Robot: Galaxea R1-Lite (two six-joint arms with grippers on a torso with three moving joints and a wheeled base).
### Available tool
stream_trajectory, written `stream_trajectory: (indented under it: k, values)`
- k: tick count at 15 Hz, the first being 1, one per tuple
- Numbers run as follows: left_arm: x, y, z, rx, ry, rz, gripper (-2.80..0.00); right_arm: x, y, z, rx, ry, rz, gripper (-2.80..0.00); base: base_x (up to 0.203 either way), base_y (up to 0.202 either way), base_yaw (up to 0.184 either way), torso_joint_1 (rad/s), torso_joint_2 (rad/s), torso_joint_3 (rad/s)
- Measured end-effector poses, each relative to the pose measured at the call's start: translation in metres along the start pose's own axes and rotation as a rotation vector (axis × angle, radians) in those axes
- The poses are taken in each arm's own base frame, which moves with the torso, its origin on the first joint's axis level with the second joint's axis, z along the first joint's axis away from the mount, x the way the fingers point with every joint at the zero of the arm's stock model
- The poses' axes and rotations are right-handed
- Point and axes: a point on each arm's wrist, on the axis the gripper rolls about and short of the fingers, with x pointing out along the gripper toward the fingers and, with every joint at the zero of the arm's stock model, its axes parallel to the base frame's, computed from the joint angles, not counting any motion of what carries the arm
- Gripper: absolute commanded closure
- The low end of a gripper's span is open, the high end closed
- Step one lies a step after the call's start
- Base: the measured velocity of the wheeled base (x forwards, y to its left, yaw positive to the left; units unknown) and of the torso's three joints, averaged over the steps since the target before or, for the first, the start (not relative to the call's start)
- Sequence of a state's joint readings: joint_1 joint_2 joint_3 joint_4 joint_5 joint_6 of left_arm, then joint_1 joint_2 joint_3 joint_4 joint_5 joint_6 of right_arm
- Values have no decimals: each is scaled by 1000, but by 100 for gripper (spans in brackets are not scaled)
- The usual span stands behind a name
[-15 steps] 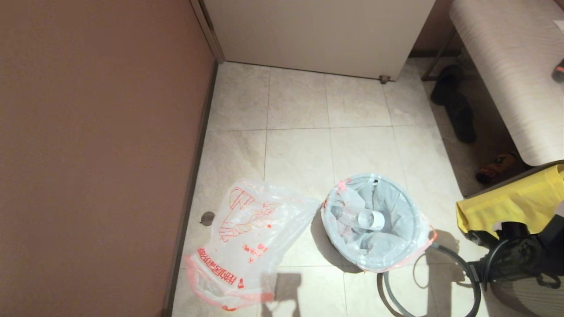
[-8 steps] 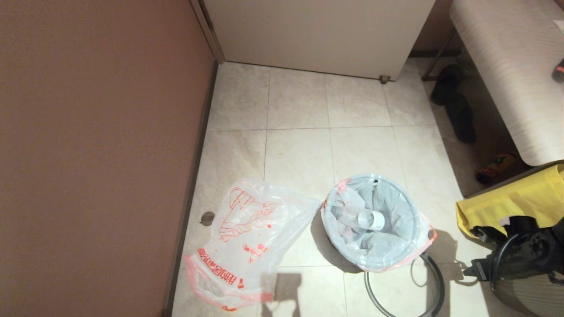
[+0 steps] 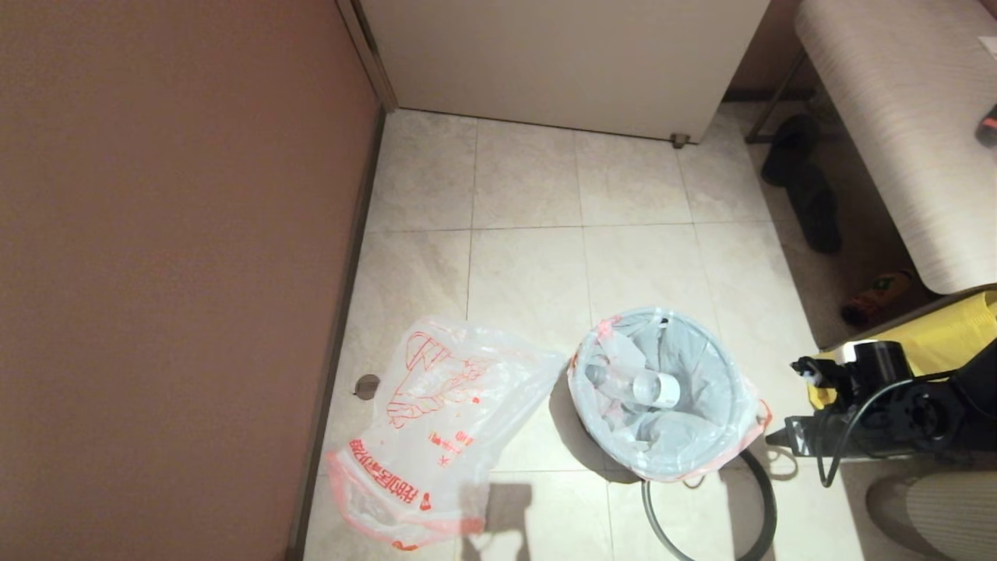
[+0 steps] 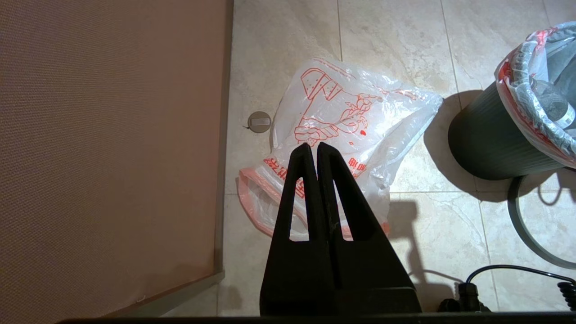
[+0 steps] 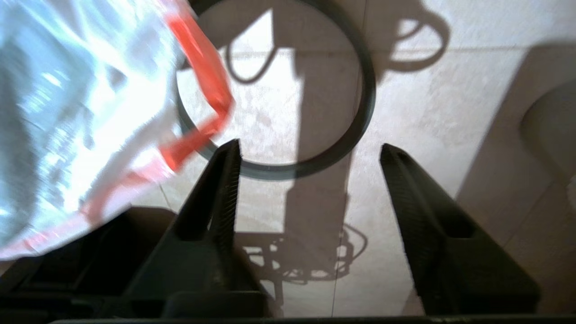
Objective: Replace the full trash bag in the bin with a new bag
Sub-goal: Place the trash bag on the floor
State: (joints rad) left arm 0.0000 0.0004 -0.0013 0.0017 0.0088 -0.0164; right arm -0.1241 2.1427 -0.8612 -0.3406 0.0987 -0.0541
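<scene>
The bin, a small black pail, stands on the tiled floor with the full trash bag still in it, pink-orange hem folded over the rim. Its grey hoop lies flat on the floor, partly under the bin's near right side. The new bag, printed in red, lies flat to the bin's left. My right gripper hovers open just right of the bin, close to the hanging hem, above the hoop. My left gripper is shut and empty above the new bag.
A brown wall runs along the left. A white door closes the back. On the right are a bench, dark shoes and a yellow fabric bag. A round floor cap sits by the wall.
The hoop has slid left across the floor to the bin's foot. My right gripper has moved left and up, coming beside the bag's hem.
</scene>
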Motion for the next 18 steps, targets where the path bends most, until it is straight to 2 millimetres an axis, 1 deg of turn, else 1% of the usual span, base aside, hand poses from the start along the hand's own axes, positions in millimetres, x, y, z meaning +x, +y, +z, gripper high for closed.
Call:
stream_trajectory:
  k: [2, 3, 5, 8, 11, 12, 16, 18]
  values:
    - [0, 0, 0, 0, 0, 0, 0, -2, 11, 14, 3, -35, -33, 0, 0, 0, 0, 0, 0, 0]
    - [0, 0, 0, 0, 0, 0, 0, -5, 12, 17, 0, -36, -46, 0, 0, 0, 0, 0, 0, 0]
    - [0, 0, 0, 0, 0, 0, 0, -15, 13, 23, 2, -23, -64, 0, 0, 0, 0, 0, 0, 0]
    - [0, 0, 0, 0, 0, 0, 0, -36, 12, 30, 2, -2, -70, 0, 0, 0, 0, 0, 0, 0]
    - [0, 0, 0, 0, 0, 0, 0, -46, 14, 35, -4, -26, -68, 0, 0, 0, 0, 0, 0, 0]
    - [0, 0, 0, 0, 0, 0, 0, -47, 16, 35, -10, -25, -65, -280, 0, 0, 0, 0, 0, 0]
    - [0, 0, 0, 0, 0, 0, 0, -47, 23, 34, -26, -25, -68, -280, 0, 0, 0, 0, 0, 0]
    - [0, 0, 0, 0, 0, 0, 0, -42, 26, 34, -36, -22, -91, -280, 0, 0, 0, 0, 0, 0]
